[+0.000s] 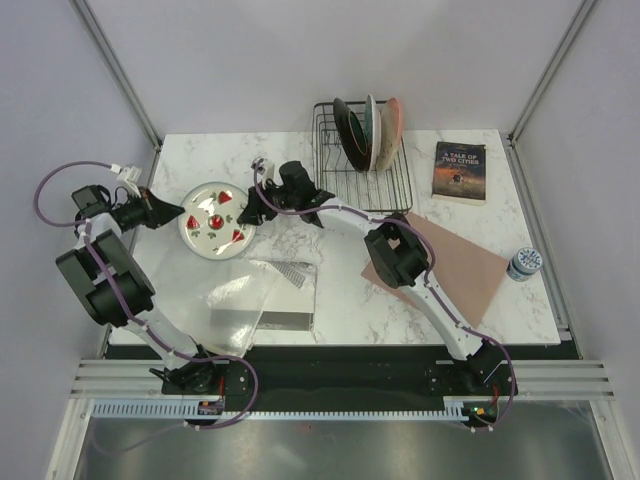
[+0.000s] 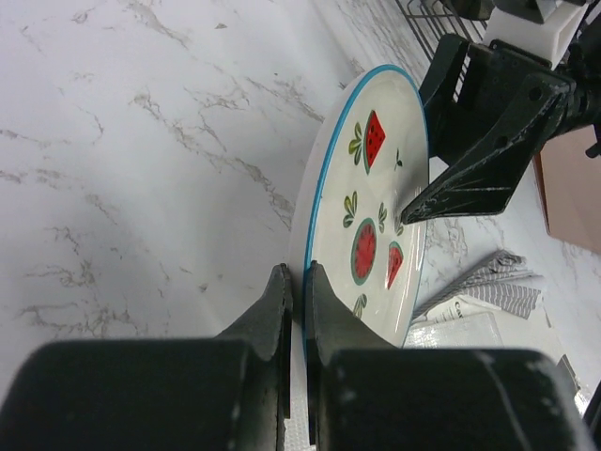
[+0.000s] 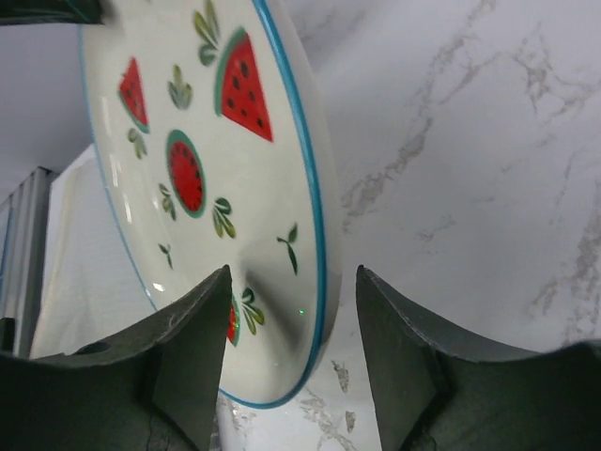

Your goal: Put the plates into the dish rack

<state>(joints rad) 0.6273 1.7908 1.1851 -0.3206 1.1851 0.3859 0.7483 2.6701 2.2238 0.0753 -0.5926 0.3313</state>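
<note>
Left tool (image 2: 299,282) was clenched on the left rim of the watermelon plate (image 1: 215,220), which was held up clear of the table (image 1: 345,300), left of the dish rack (image 1: 398,188). Three plates (image 1: 368,130) stood racked. Right tool (image 3: 291,282) was released, jaws straddling the opposite rim. Best approach: seat the rim deep, clamp firmly, and only then let the left go.

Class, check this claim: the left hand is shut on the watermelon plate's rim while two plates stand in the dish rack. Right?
Wrong count: the top external view shows three plates standing in the dish rack, not two. The left hand is shut on the rim of the watermelon plate.
</note>
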